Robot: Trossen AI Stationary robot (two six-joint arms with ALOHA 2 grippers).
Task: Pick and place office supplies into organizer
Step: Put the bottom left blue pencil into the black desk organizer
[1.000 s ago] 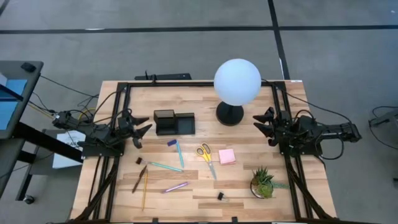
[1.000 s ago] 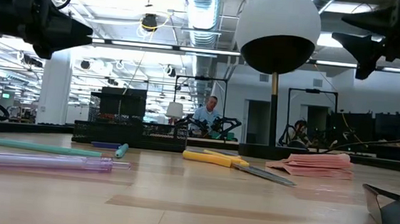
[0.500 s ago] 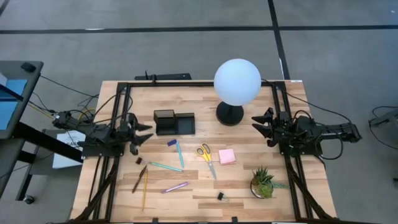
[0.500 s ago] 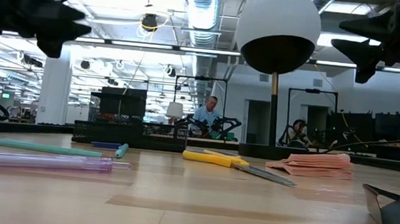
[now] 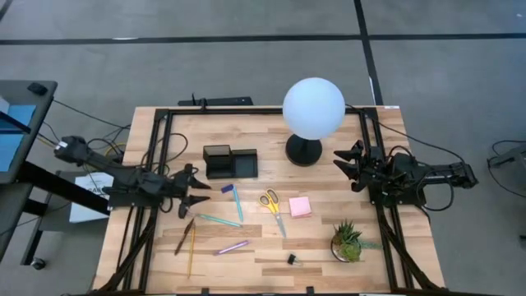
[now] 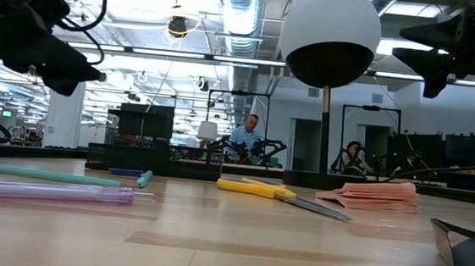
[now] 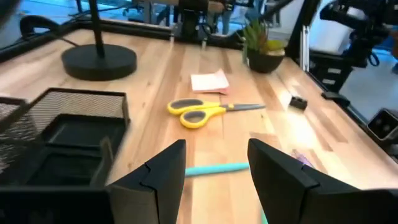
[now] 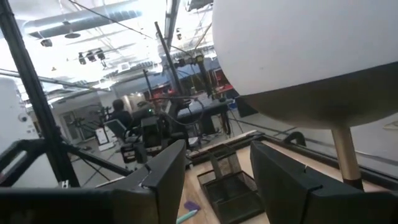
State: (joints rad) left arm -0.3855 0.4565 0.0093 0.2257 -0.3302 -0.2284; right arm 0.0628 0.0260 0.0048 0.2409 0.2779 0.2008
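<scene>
Two matte-black jointed arms trailing thin black cables.

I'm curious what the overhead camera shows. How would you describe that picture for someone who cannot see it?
Seen from above, two dark robot arms flank a wooden table: the left hand, open, reaches toward scattered pens, yellow scissors and a pink sticky-note pad, while the right hand waits open by a white globe lamp. A black organizer stands empty.

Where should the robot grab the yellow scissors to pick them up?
Probably from straight above, across the closed blades just below the handles. The scissors lie flat on the table, so only the top is reachable, and the narrow neck fits between gripper fingers better than the wide yellow handle loops.
</scene>
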